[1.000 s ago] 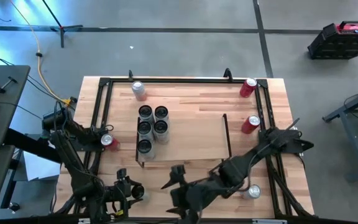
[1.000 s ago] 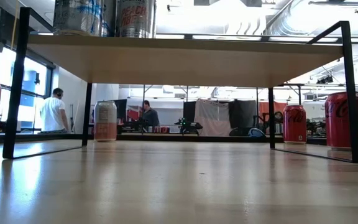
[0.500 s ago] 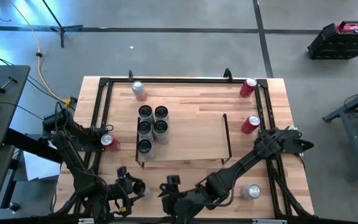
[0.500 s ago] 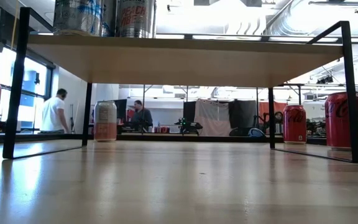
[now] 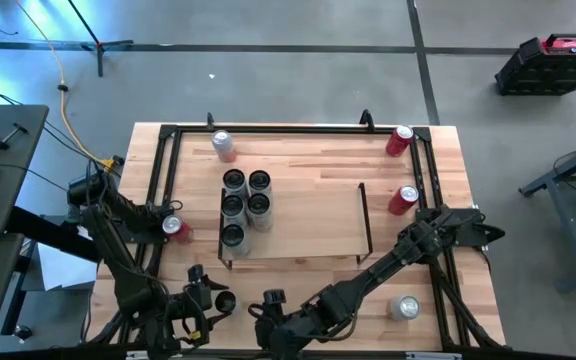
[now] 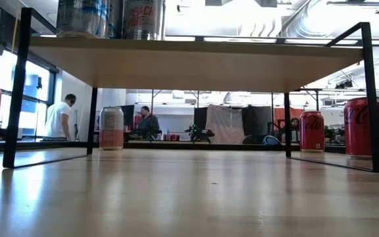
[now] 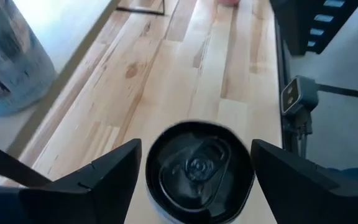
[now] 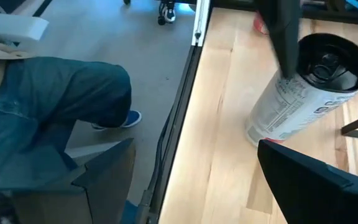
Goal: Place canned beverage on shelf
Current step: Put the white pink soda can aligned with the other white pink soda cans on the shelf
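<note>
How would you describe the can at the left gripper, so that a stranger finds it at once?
Look at the wooden table, along the front edge, toward its left corner. There one upright can with a dark top stands on the tabletop, not on the shelf. It alone stands between the open fingers of the left gripper.

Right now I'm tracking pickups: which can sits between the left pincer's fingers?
The can at the table's near left edge, alone between the open left pincer; other cans stand farther off.

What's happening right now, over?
Left claw open, straddling a black-topped white can. Right claw open, empty. Light-wood shelf holds five cans. Nothing blocking.
</note>
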